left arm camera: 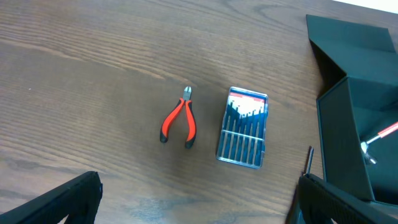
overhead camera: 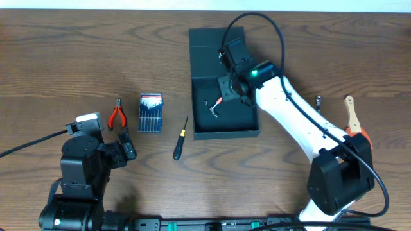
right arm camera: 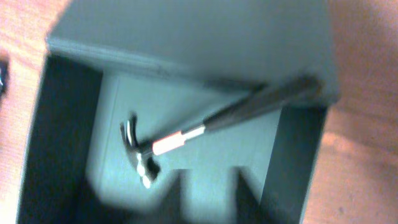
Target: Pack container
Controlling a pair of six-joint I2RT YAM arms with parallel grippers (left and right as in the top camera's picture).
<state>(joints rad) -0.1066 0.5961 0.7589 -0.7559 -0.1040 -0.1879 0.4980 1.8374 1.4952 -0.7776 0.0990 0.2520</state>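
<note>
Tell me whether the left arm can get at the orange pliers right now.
Probably yes. The left gripper stands open, and the pliers lie on bare table ahead of it, clear of the bit case, with nothing in between.

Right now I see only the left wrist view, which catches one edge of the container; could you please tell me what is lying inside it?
Observer: A small hammer lies on the floor of the container, with its head toward the middle and its handle running out to one corner.
Operator: Thank you. Could you also tell me where the right gripper is? My view does not show it.
Observer: The right gripper hangs over the container's open top, partly open and not holding the hammer.
</note>
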